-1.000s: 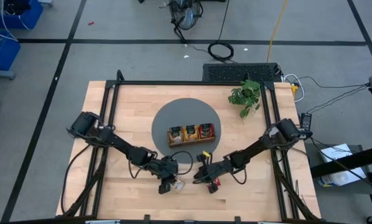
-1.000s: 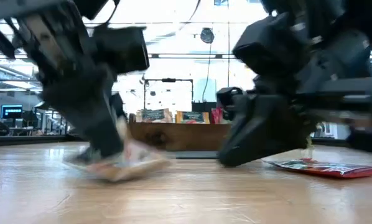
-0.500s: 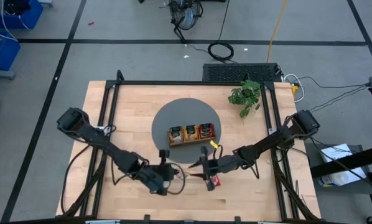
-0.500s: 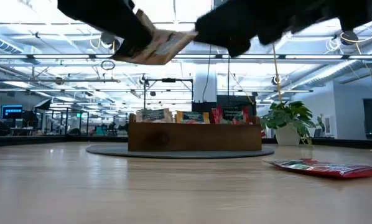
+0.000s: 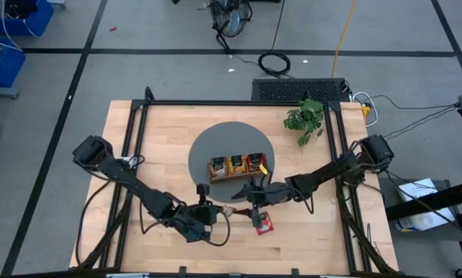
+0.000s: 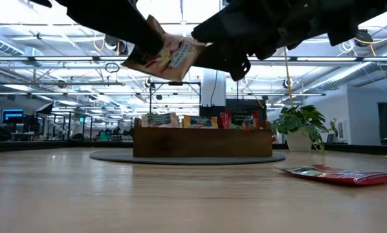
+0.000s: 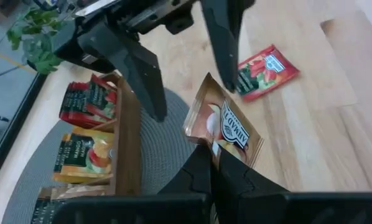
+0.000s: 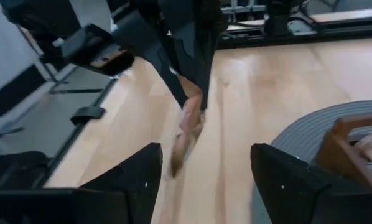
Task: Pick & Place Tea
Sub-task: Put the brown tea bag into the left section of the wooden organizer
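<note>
Left gripper point(image 7: 214, 163) pinches orange sachet point(image 7: 225, 126) mid-frame; right gripper point(image 8: 201, 171) jaws spread around it; mistimed handover risks dropping it.

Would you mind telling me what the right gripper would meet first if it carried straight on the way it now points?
Most likely the tea sachet held up by the left gripper; it sits between the right gripper's open fingers' line, though depth is uncertain.

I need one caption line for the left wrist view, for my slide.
Left claw shut on a tea sachet, raised toward the open right claw, above the wooden tray.
</note>
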Tool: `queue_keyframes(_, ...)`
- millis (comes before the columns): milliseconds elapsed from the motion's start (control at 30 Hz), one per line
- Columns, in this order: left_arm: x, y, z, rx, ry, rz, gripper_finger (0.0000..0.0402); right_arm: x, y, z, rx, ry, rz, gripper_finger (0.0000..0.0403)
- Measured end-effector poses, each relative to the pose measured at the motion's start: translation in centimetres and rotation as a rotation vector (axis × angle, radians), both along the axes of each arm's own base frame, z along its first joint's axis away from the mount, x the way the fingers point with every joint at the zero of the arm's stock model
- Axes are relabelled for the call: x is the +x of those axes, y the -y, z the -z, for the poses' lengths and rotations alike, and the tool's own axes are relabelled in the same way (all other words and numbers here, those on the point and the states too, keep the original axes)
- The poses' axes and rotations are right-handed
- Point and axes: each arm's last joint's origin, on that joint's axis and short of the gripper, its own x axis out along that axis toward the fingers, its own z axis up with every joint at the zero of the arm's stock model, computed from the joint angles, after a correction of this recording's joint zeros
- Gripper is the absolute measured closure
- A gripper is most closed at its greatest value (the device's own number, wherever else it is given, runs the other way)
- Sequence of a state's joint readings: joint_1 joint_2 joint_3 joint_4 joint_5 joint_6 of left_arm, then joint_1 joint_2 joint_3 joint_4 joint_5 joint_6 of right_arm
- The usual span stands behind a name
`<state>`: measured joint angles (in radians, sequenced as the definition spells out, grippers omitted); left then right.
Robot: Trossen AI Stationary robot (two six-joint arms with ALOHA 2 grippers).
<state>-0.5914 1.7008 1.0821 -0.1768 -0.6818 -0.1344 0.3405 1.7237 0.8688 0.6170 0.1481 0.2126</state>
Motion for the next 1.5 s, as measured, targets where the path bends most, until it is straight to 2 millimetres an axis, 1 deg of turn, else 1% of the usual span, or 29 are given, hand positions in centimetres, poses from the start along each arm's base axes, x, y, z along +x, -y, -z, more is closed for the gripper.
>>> queue_keyframes(167,0.4,-0.4,-0.1,0.003,0.014,-0.007,0.0398,0.3,1.0,0.0,0.057,-0.019,-0.024,0.0186)
queue_keyframes(333,0.6,-0.8,-0.2,0.0,0.017,-0.018,0.0398,0.5,1.5,0.0,0.064,-0.022,-0.057,0.0218)
queue_keyframes(433,0.7,-0.8,-0.2,0.002,0.016,-0.017,0.0398,0.5,1.6,0.1,0.045,-0.022,-0.061,0.0248)
queue_keyframes(533,0.7,-0.8,-0.2,0.002,0.016,-0.018,0.0398,0.5,1.6,0.1,0.028,-0.018,-0.065,0.0287)
queue_keyframes(733,0.7,-0.9,-0.2,0.001,0.016,-0.023,0.0398,0.5,1.6,0.1,-0.047,0.0,-0.09,0.0386)
queue_keyframes(767,0.8,-1.0,-0.2,-0.004,0.018,-0.027,0.0398,0.5,1.6,0.1,-0.056,0.001,-0.091,0.0393)
queue_keyframes(833,0.8,-1.1,-0.2,-0.02,0.023,-0.043,0.0392,0.5,1.6,0.1,-0.067,0.002,-0.079,0.0392)
queue_keyframes(933,0.9,-1.2,-0.2,-0.028,0.025,-0.051,0.0371,0.5,1.7,0.2,-0.107,-0.01,-0.073,0.0392)
queue_keyframes(1033,0.8,-1.2,-0.2,0.001,0.027,-0.055,0.0338,0.5,1.7,0.3,-0.138,-0.011,-0.08,0.0398)
queue_keyframes(1200,-0.3,-1.3,-1.8,0.064,0.081,-0.114,0.0266,0.1,1.8,0.8,-0.175,-0.024,-0.088,0.0398)
queue_keyframes(1300,-1.2,-1.3,-3.3,0.018,0.123,-0.13,0.022,-0.8,2.2,1.8,-0.21,0.006,-0.028,0.0399)
queue_keyframes(1400,-2.3,-0.9,-4.2,-0.023,0.109,-0.091,0.0181,-2.7,2.4,2.4,-0.242,0.144,0.025,0.0399)
queue_keyframes(1500,-3.2,0.0,-4.3,-0.018,0.097,-0.05,0.0154,-5.5,2.2,2.1,-0.276,0.391,0.036,0.04)
